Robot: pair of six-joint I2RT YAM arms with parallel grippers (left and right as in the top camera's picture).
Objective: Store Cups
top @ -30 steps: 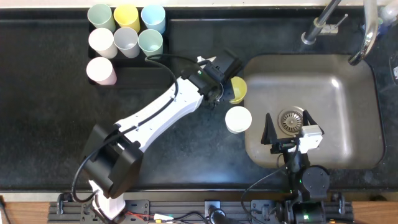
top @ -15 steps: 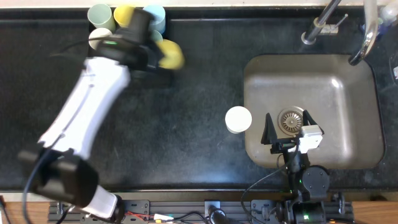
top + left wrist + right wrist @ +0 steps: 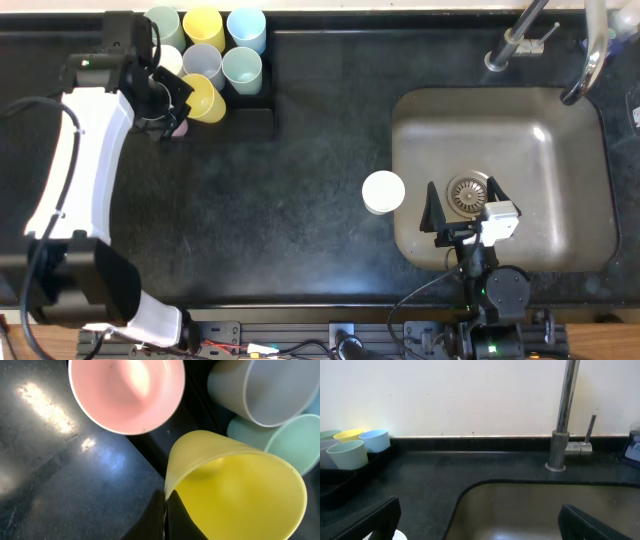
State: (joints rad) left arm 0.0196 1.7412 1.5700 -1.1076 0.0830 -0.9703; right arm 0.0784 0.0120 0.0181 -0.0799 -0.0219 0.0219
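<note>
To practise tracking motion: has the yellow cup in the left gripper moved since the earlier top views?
Yes. The held yellow cup has gone left, from beside the sink to the black cup tray.

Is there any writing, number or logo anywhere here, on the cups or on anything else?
Nothing here can be read as text.
The yellow cup, pink cup and other cups: plain, no print.
The container beside the faucet: a blue label with marks, too blurred to read.
</note>
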